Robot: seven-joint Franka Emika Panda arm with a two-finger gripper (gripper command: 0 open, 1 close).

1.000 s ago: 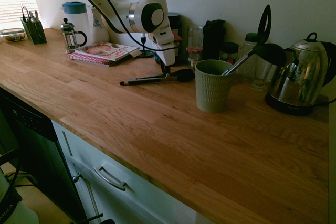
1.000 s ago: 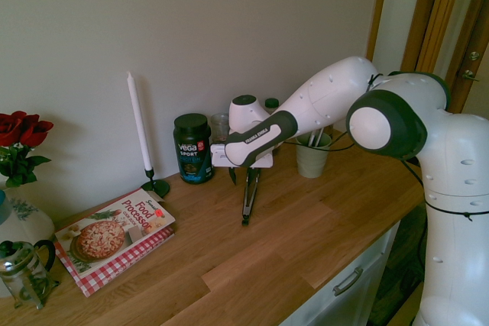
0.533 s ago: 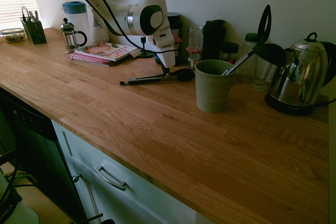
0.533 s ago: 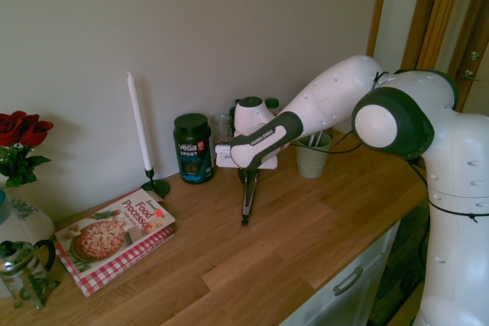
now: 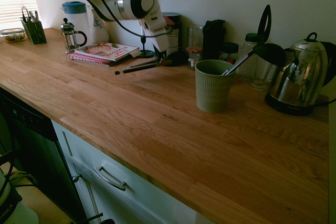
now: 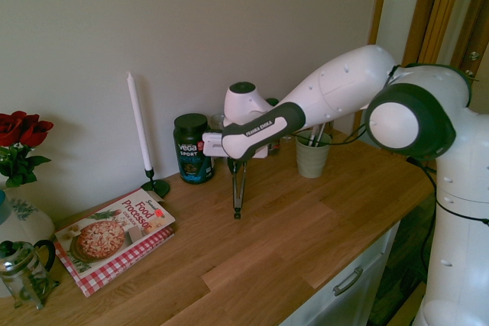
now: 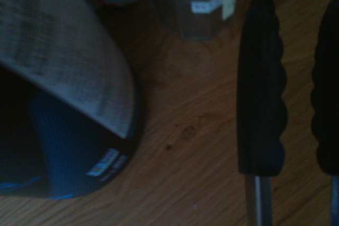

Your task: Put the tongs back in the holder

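Observation:
The tongs (image 5: pixel 139 66), grey arms with black ends, are held just above the wooden counter (image 5: pixel 157 129), sloping down toward their free end. My gripper (image 5: pixel 163 56) is shut on them near the wall. From the other side the tongs (image 6: pixel 238 188) hang below the gripper (image 6: pixel 235 163). Two black ribbed tong tips (image 7: pixel 260 83) show close up in the wrist view. The sage-green ribbed holder (image 5: pixel 212 90) stands upright to the right of the gripper, a short way off, with a black ladle (image 5: pixel 257 51) leaning in it. The holder (image 6: pixel 312 156) sits behind the arm in the second exterior view.
A steel kettle (image 5: pixel 299 74) stands right of the holder. Jars and a dark protein tub (image 6: pixel 192 148) line the wall behind the gripper. A cookbook (image 5: pixel 102 52), a white candle (image 6: pixel 139 124), a French press (image 5: pixel 71 35) and a dark green caddy (image 5: pixel 34 27) lie to the left.
The gripper closed on the tongs where they lay on the counter, then rose and shifted toward the wall, lifting them off the wood.

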